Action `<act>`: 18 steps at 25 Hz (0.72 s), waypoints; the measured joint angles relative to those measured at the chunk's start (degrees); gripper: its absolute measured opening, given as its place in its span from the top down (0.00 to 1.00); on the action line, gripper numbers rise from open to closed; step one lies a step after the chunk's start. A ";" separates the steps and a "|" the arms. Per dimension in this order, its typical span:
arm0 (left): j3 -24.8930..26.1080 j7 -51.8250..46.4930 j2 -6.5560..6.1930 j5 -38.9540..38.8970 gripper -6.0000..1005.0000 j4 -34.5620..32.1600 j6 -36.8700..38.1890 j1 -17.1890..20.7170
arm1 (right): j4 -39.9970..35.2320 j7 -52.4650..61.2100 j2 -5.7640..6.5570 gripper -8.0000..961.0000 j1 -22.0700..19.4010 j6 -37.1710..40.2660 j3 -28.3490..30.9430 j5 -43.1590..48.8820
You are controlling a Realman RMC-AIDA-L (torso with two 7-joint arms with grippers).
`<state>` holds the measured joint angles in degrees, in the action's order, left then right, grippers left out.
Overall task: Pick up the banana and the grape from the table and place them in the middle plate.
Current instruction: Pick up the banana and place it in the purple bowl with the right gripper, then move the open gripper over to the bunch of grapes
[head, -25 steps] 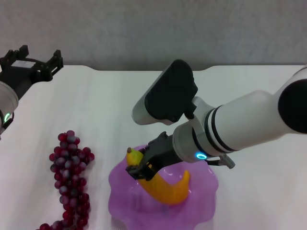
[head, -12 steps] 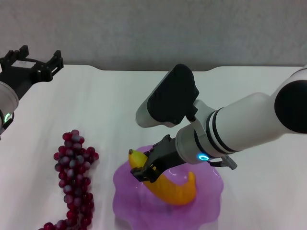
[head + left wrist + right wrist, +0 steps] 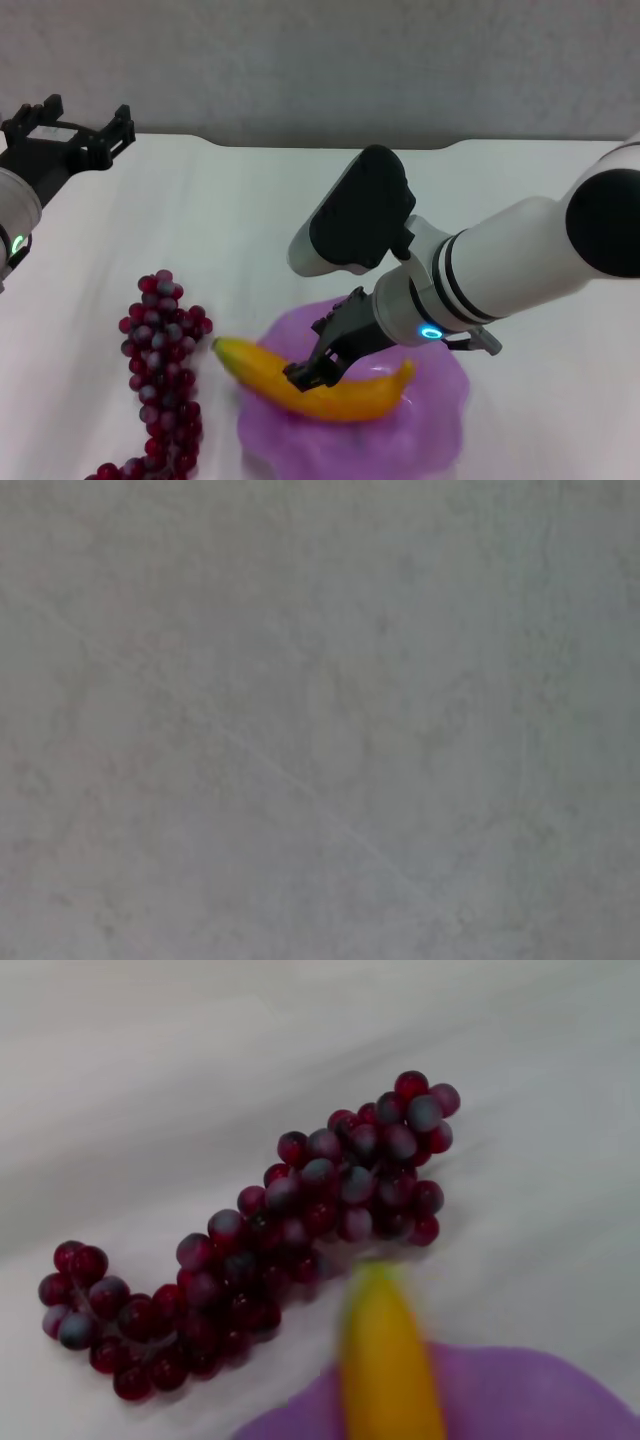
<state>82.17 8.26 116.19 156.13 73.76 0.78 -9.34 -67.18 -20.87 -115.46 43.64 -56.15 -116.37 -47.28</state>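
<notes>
1. lying across the middle plate: the banana, long axis roughly l-to-r in head view, one end sticking out past the scalloped rim twd the grape, tip near but apart from the bunch.
2. right gripper: over plate's centre, dark fingers right at the banana's upper side; pinching or spread – cannot tell.
3. grape, right wrist view: dark red-purple bunch flat on the table, beside plate on robot's left, not in it.
4. banana, right wrist view: tip over purple rim.
5. left gripper: parked at far left table edge, prongs spread, holding nothing.
</notes>
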 joint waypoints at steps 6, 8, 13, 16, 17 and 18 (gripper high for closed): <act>0.13 0.00 0.00 0.04 0.18 0.06 -0.08 0.30 | -0.93 -0.57 0.23 0.36 -0.38 0.48 0.83 -1.12; 0.13 0.00 0.00 0.05 0.18 0.07 -0.08 0.40 | -1.71 -0.98 0.31 0.34 -0.77 0.57 1.73 -1.24; 0.08 0.27 0.00 0.15 0.18 0.08 -0.08 0.50 | -6.63 -4.01 0.34 0.28 -4.11 0.64 6.34 -1.33; 0.03 0.61 0.00 0.15 0.18 0.08 -0.09 0.52 | -9.95 -6.14 0.30 0.28 -7.01 1.73 10.25 -1.43; 0.01 0.68 0.00 0.15 0.18 0.07 -0.08 0.53 | -11.01 -6.70 0.28 0.28 -8.11 2.32 11.51 -1.49; -0.03 0.77 0.00 0.15 0.18 0.07 -0.08 0.54 | -11.97 -7.18 0.26 0.28 -9.15 2.86 12.58 -1.53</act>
<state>82.14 9.03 116.19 156.28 73.84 0.70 -8.81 -79.15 -28.05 -115.20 34.50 -53.29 -103.79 -48.82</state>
